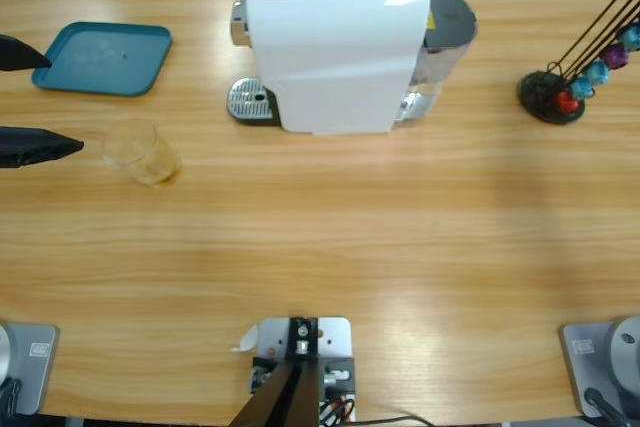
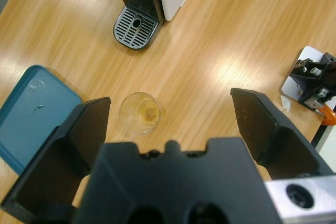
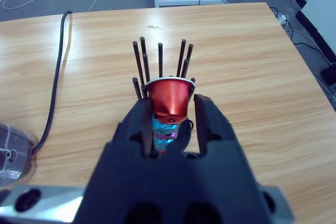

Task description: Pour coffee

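the left claw point(image 2: 170, 124) gapes wide and empty above the glass tumbler point(image 2: 139, 112), which stands beside the teal tray point(image 2: 31, 114). the coffee point(image 2: 147, 112) barely covers its bottom. the right claw point(image 3: 170, 113) grips a red capsule point(image 3: 169, 99). pouring looks unstarted.

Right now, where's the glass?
High view, left side: the glass stands on the table below the blue tray, just right of the left hand, left of the drip grate.
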